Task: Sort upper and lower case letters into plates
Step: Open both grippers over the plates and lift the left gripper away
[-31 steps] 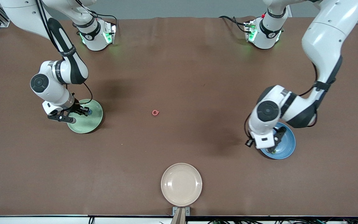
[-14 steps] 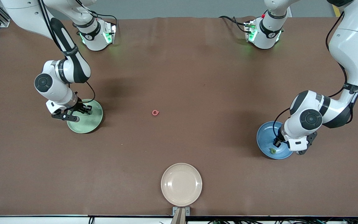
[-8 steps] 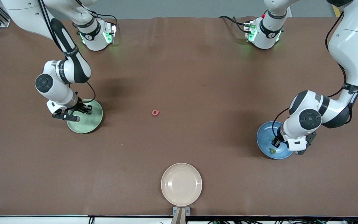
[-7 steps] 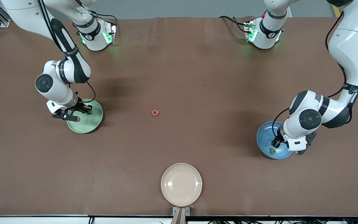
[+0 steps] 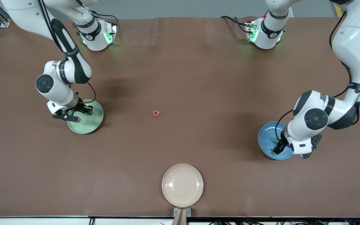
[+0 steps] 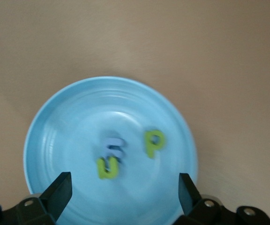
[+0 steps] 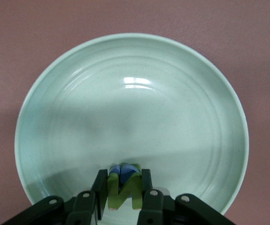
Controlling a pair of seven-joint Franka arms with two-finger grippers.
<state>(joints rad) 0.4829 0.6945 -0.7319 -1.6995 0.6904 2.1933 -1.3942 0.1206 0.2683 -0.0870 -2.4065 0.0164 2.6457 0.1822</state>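
Blue plate (image 6: 55, 131): on the table (image 5: 180, 78) toward the left arm's end; in the front view the arm's wrist covers part of its rim.
Letters in blue plate: a green P (image 6: 153, 142), a green U (image 6: 108, 168) and a pale blue letter (image 6: 113, 146) touching the U; the blue one is too smeared to read.
Left claw (image 6: 124, 190): over the blue plate, fingers spread wide with nothing between them; only the two fingertips show in the left wrist view.
Green plate (image 7: 69, 93): on the table toward the right arm's end; the right claw hides part of its rim in the front view.
Right claw (image 7: 124, 190): low over the green plate, fingers clamped on a green letter (image 7: 122, 191) with a blue piece (image 7: 124, 169) just beside it; the letter's shape is partly covered.
Pink letter (image 5: 156, 113): alone on the table between the two plates, too small to read.
Beige plate (image 5: 182, 185): nearest the front camera, well apart from the others.
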